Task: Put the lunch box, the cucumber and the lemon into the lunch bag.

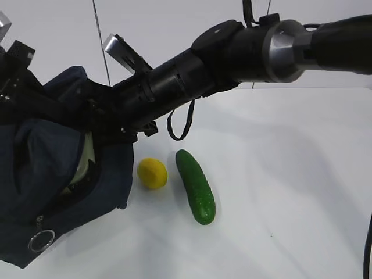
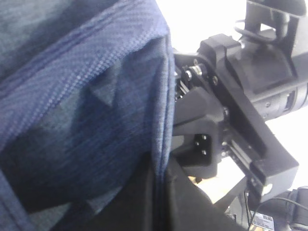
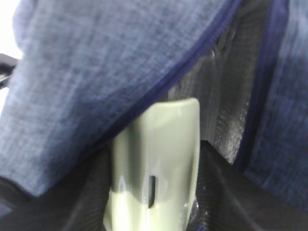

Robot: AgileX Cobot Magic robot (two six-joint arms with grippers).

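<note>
The navy lunch bag (image 1: 35,174) stands at the left, its mouth facing up. My left gripper (image 2: 161,192) is shut on the bag's fabric edge (image 2: 162,120) and holds the flap up. The right arm reaches across from the right. My right gripper (image 3: 154,192) is shut on the lunch box (image 3: 159,144), whose pale green lid stands end-on in the bag's mouth, partly under the flap (image 3: 110,67). From outside, only a pale strip of the lunch box (image 1: 87,156) shows. The yellow lemon (image 1: 152,173) and the dark green cucumber (image 1: 196,186) lie side by side on the table just right of the bag.
The white table (image 1: 290,203) stretches to the right of the cucumber. The right arm (image 1: 232,52) spans the upper middle, with a black cable loop (image 1: 181,125) hanging over the cucumber. The bag's metal ring pull (image 1: 42,239) lies at the front left.
</note>
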